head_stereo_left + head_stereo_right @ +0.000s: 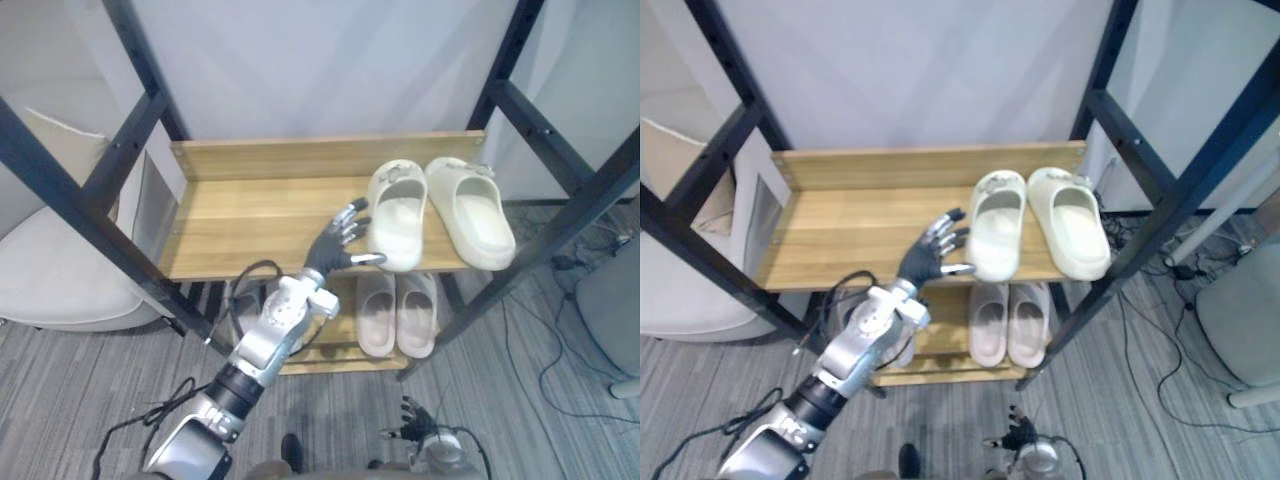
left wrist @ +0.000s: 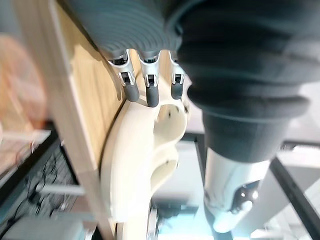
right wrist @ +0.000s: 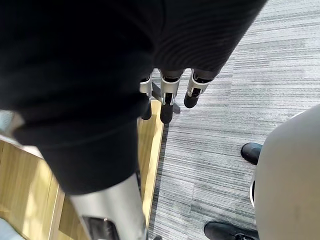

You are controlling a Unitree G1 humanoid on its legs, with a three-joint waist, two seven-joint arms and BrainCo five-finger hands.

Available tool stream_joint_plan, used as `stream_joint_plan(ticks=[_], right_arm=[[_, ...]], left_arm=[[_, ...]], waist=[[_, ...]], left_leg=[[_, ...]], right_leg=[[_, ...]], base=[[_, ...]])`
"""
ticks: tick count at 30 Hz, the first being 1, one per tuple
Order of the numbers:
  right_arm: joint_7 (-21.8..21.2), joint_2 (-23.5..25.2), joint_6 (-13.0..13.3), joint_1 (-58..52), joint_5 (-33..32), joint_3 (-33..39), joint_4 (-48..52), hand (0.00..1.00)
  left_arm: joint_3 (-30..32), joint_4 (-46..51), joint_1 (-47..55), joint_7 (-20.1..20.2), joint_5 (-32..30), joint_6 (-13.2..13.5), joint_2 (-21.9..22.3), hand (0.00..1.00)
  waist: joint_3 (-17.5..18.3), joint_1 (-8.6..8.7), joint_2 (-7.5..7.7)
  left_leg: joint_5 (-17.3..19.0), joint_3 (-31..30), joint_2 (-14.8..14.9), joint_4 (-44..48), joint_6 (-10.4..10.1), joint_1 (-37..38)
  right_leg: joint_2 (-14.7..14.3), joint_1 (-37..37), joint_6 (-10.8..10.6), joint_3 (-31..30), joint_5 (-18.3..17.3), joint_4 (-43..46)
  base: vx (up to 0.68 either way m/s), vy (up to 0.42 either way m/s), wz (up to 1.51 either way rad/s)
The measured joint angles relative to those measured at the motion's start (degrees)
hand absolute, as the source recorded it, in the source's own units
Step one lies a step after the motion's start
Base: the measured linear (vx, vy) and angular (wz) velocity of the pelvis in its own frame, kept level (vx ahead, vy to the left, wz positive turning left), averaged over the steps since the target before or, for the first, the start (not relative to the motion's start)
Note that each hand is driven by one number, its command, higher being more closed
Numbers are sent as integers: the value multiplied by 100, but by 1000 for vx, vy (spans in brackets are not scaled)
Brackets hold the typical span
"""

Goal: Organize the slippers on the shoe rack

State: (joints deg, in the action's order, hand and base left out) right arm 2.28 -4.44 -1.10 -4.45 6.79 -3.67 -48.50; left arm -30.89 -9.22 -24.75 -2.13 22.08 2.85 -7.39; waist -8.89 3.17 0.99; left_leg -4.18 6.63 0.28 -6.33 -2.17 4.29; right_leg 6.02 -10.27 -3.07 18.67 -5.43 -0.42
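Wood shelf [image 1: 260, 215] on a black metal shoe rack [image 1: 130, 150], seen from above, with grey carpet [image 1: 100, 390] under it. Two cream slippers lie on the shelf's 3 o'clock half, toes at 12 and heels at the front edge. The left cream slipper [image 1: 398, 215] sits at 9 o'clock of the right cream slipper [image 1: 470, 210], just beside it; cannot tell if they touch.

Left hand [image 1: 335, 245] is over the shelf at about 8 o'clock of the left cream slipper. Its fingers are straight and spread wide, gripping nothing. The thumb tip is against the slipper's near side edge. In the left wrist view the dark fingertips [image 2: 151, 95] rest at the slipper's rim.

Lower shelf [image 1: 330, 355] holds a second pair at 6 o'clock of the cream ones — two beige slippers [image 1: 396, 312] close together, toes at 12.

Right hand [image 1: 415, 420] hangs low at 6 o'clock in the head view, above the carpet and well apart from the rack's upper level. Its fingers are loose and relaxed — nothing in them. The right wrist view shows its fingers [image 3: 192, 92] straight over the carpet by a wooden edge.

Pale cushioned seat [image 1: 50, 270] at 9 o'clock, outside the frame.
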Motion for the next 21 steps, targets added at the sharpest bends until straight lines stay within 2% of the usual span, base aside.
stream_joint_plan(ticks=[4,13,21], right_arm=[[3,3,1,5,-2,1,1,0],[11,13,1,6,-5,32,7,0],[11,32,1,27,-4,122,9,0]], left_arm=[[-25,-278,-217,-50,2,-42,165,0],[86,-843,-729,-254,-6,-66,157,0],[441,-826,-668,-222,-61,-81,32,0]], waist=[[0,24,0],[-2,57,7],[-6,104,15]], left_leg=[[-7,5,8,0,6,3],[-10,65,5,0,9,2],[-6,78,25,0,6,9]], right_leg=[[-3,3,0,-1,0,10],[5,16,-6,-26,6,8],[-2,17,-5,-53,7,-2]], base=[[-8,-1,0],[-1,1,0],[0,0,0]])
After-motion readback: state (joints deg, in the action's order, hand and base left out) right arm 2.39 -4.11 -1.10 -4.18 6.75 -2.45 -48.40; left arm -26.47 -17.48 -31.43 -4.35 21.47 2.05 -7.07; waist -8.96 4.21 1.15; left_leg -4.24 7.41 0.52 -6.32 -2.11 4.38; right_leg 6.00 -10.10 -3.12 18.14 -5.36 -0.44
